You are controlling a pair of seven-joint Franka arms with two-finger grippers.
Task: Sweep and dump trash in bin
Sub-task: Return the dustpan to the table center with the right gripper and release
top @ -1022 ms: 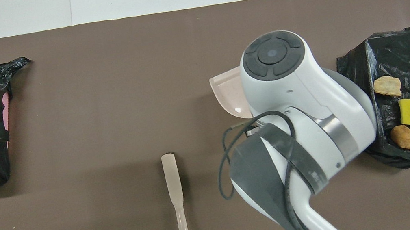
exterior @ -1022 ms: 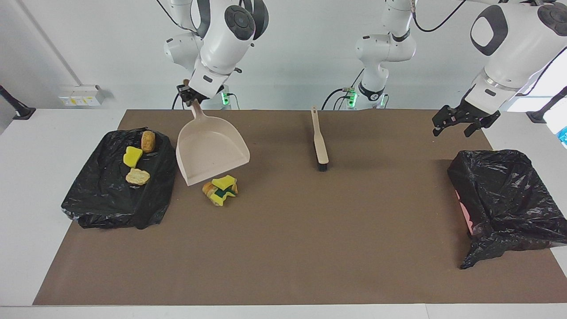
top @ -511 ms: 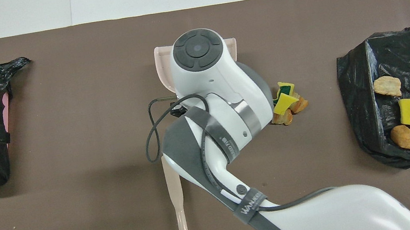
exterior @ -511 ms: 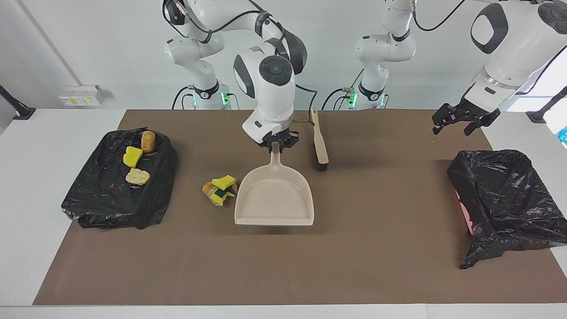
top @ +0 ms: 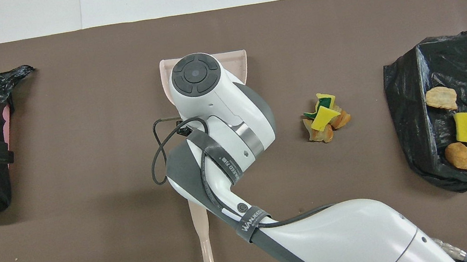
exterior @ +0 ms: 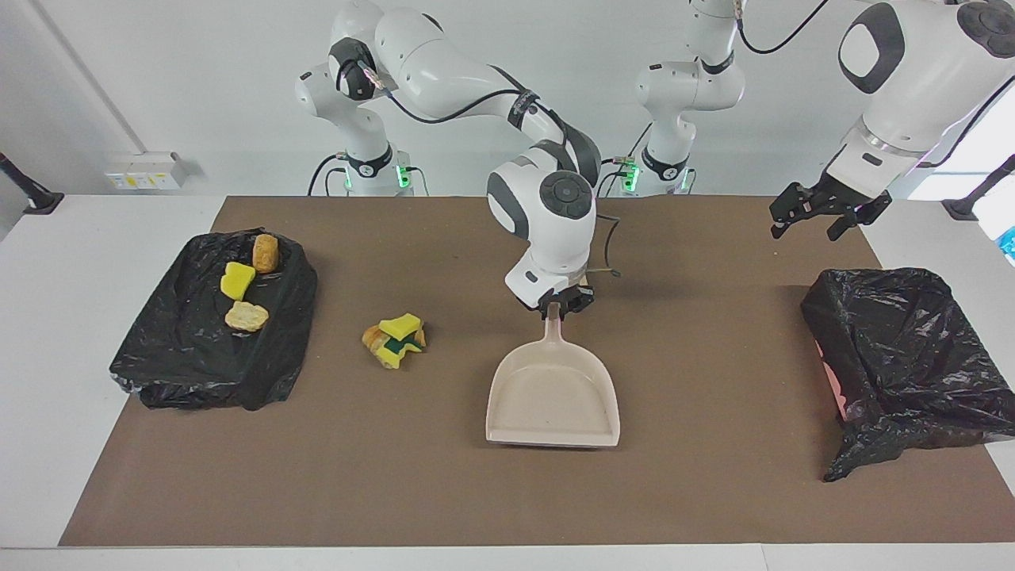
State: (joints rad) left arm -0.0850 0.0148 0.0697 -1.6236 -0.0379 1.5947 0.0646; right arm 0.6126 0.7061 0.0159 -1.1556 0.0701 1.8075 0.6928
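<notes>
Gripping the dustpan [exterior: 553, 396] handle, right claw [exterior: 560, 305] over mat.

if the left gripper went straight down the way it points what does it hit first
Probably the brown mat near the rim of the black-bagged bin. The open left gripper hangs above that corner, though depth is hard to judge.

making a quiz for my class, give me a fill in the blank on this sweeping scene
1. The right gripper is shut on the handle of the ____.
2. The dustpan holds ____ trash.
3. On the black bag at the right arm's end lie ____ scraps.
4. The left gripper hangs over the table with its fingers ____.

Missing words: dustpan; no; three; open
</notes>
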